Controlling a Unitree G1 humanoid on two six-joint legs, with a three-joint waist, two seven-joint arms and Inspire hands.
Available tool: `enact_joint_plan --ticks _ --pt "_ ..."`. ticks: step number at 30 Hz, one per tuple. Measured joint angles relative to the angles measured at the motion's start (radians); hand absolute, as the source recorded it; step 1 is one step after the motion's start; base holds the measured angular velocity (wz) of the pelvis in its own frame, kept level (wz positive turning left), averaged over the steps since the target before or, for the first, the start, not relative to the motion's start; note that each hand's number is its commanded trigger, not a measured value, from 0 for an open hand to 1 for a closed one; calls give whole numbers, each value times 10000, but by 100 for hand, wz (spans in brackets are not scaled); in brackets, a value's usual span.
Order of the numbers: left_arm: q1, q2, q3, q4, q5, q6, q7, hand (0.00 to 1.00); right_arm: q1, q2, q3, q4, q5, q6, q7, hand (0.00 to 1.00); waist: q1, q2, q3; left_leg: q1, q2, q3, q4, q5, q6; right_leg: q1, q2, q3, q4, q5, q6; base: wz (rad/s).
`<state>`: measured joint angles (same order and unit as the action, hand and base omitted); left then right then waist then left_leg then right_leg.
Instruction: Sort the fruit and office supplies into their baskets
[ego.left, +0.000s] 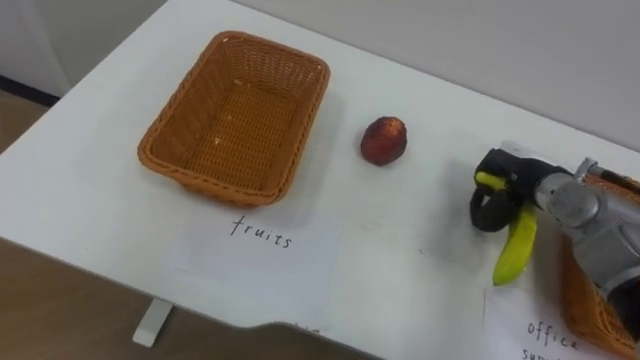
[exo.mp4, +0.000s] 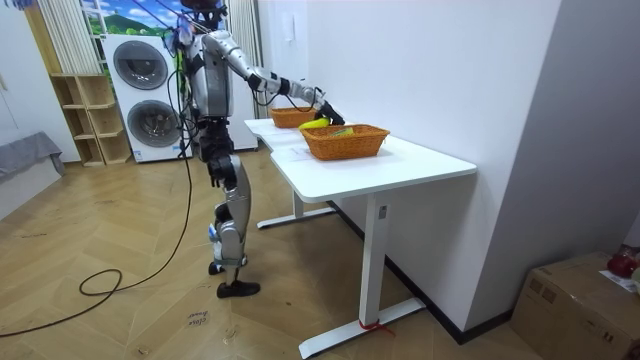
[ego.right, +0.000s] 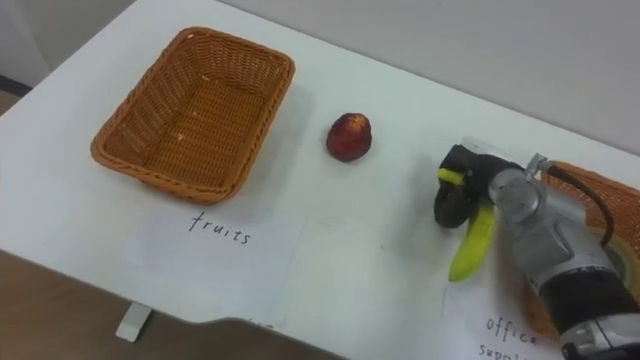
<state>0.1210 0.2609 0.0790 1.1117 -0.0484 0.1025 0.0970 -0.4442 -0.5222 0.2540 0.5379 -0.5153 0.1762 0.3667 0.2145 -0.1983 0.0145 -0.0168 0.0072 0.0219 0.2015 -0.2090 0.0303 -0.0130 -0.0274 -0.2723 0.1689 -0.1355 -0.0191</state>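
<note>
An empty wicker basket (ego.left: 235, 115) stands at the table's left above a paper label reading "fruits" (ego.left: 262, 232). A red round fruit (ego.left: 383, 140) lies on the white table between the two baskets. My right hand (ego.left: 503, 192) comes in from the right, its dark fingers curled round the stem end of a yellow banana (ego.left: 516, 250), which hangs down just above the tabletop. Right behind that hand, at the right edge, is a second wicker basket (ego.left: 588, 300), with an "office" label (ego.left: 550, 335) in front of it. In the room view I stand at the table's long side with the right arm stretched over it.
The white table (ego.left: 420, 250) has bare surface between the baskets and along its near edge. A wall runs behind the table. In the room view, washing machines (exo.mp4: 140, 95) and a shelf (exo.mp4: 85, 120) stand behind me, and a cardboard box (exo.mp4: 580, 300) sits on the floor at the right.
</note>
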Motion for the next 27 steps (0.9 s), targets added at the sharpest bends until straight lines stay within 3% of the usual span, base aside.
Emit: enact_joint_plan --ticks 5,8,14,27 --pt "262 -29 359 8 11 -36 17 0 -2 -1 -132 -1366 -75 -14 256 100 -286 -127 -124 140 -3 35 -15 11 -9 85 26 95 -12 0 0 -5" --pt "348 -101 365 3 83 -90 15 0 0 0 -187 -2016 -55 -52 292 100 -438 -114 -129 377 -8 10 -9 11 -9 351 15 95 -48 -1 1 1" --pt "464 -201 527 -278 159 -202 25 0 0 1 -809 -3254 344 -69 296 100 -418 -16 -98 486 -3 -3 -72 6 -11 468 81 197 -12 0 0 -1" --pt "1187 -198 595 -318 218 -115 68 0 -90 -5 -1333 -3662 1627 -2 302 100 -450 7 -149 705 -20 -69 -149 9 -12 645 86 200 -8 0 1 0"
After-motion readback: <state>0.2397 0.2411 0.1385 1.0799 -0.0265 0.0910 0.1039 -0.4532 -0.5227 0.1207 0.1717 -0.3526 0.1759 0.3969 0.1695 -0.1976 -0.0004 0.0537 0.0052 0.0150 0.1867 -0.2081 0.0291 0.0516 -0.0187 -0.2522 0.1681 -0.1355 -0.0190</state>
